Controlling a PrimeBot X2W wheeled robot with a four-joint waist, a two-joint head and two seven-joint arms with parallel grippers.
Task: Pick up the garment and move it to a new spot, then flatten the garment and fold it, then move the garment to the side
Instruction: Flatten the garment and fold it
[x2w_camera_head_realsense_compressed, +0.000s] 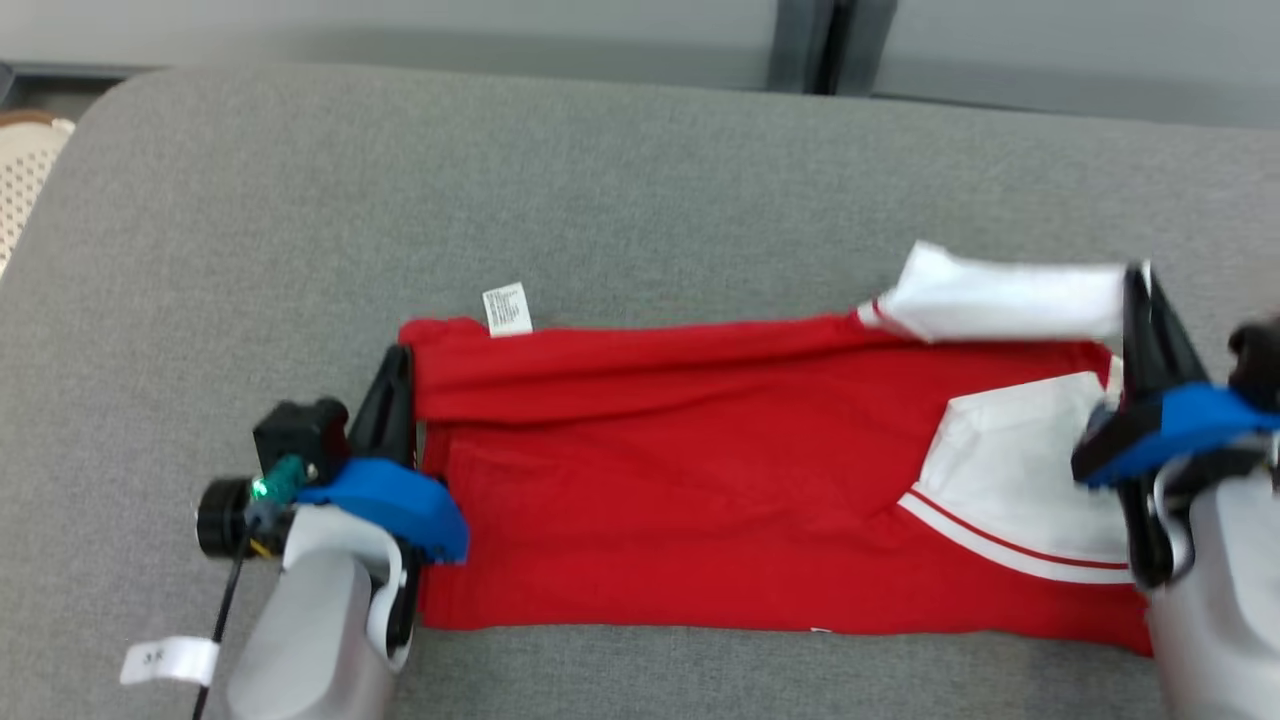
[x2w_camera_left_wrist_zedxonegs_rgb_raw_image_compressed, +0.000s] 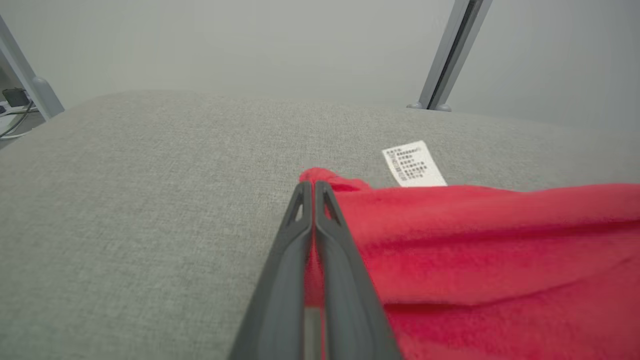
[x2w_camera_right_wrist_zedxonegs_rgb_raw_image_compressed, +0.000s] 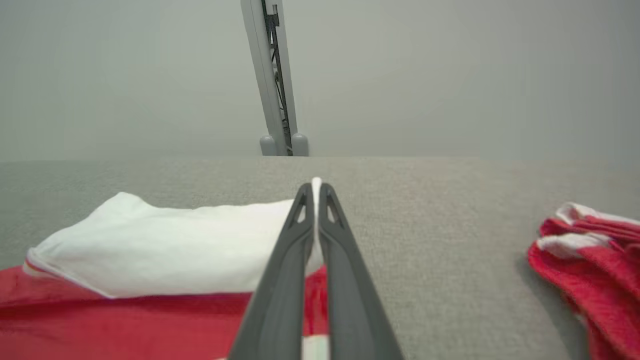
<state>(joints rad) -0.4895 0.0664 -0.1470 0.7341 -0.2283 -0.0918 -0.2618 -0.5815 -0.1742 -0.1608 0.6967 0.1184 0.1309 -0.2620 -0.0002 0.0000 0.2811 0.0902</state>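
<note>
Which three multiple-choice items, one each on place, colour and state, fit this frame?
1. Where is the label?
A. At the garment's far edge, near the left hand
B. On the floor
C. At the garment's near edge
2. What colour is the sleeve that the right hand grips?
A. Blue
B. White
C. Green
3. How is the left hand?
A. Open above the garment
B. Open, clear of it
C. Shut on the garment
Answers: 1 A, the label juts past the red far edge near that hand; 2 B, the sleeve is white against the red body; 3 C, it pinches red cloth.
</note>
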